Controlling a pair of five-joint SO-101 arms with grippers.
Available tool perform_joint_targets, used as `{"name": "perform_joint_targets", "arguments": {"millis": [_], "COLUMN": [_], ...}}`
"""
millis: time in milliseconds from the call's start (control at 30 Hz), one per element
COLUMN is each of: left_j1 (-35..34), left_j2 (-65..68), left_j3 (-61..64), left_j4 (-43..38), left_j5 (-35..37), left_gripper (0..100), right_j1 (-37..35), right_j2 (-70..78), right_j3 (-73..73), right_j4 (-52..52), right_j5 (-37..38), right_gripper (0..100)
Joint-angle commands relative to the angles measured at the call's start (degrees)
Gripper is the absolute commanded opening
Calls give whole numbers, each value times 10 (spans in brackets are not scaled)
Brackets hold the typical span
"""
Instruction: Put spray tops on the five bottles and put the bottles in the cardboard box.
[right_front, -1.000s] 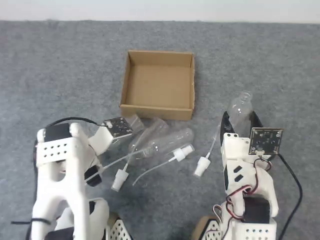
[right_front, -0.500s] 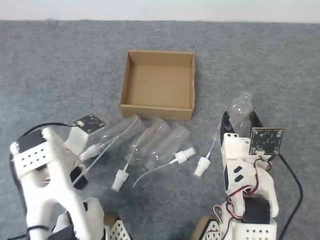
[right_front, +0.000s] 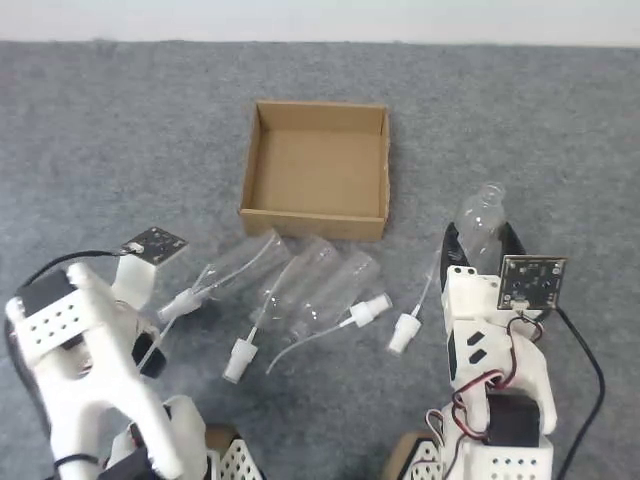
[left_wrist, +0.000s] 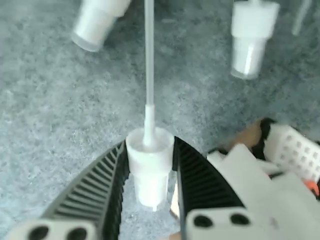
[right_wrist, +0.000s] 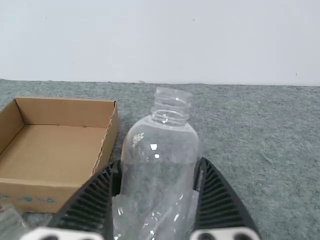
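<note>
Two grippers are loaded. The left gripper (left_wrist: 150, 150) is clamped on the collar of a white spray top (left_wrist: 148, 172), with the thin dip tube (left_wrist: 149, 60) pointing away from the jaws over the grey surface (right_front: 540, 120). The right gripper (right_wrist: 159, 167), at the lower right of the high view, is closed around the body of a clear plastic bottle (right_wrist: 167, 117). That bottle stands upright with its threaded neck open and free above the fingers.

The spray top looks light and stiff at the collar, which is the sound place to hold it. The tube is probably thin and whippy, so it may wander when aimed at the neck. The bottle seems light, thin-walled and slick. A hard squeeze would likely dent it, and the present hold below the shoulder leaves room for capping.

More clear bottles (right_front: 300, 272) lie on their sides in a cluster at the centre of the high view, touching or overlapping. I cannot count them surely. Loose spray tops lie around them: one at the cluster's left end (right_front: 185, 300), one below it (right_front: 240, 358), and two to its right (right_front: 370, 308) (right_front: 405, 330).

Above the cluster sits the cardboard box (right_front: 312, 224), open-topped, with no bottle in it yet.
</note>
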Motion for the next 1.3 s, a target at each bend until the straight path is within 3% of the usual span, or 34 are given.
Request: {"name": "perform_joint_targets", "arguments": {"millis": [0, 500, 867, 1100, 1267], "left_j1": [-2, -2, -2, -2, -2], "left_j2": [-17, -17, -17, -17, -17], "left_j3": [14, 13, 16, 14, 17], "left_j4": [-63, -129, -207, -214, -269], "left_j5": [82, 320, 560, 693, 765], "left_gripper": [47, 46, 48, 48, 48], "right_j1": [5, 5, 5, 5, 4], "right_j2": [-6, -6, -6, -6, -6], "right_j3": [-9, -8, -8, -8, -8], "right_j4": [-17, -17, -17, -17, -17], "right_j5": [1, 1, 1, 1, 1], "right_gripper": [24, 43, 43, 44, 43]}}
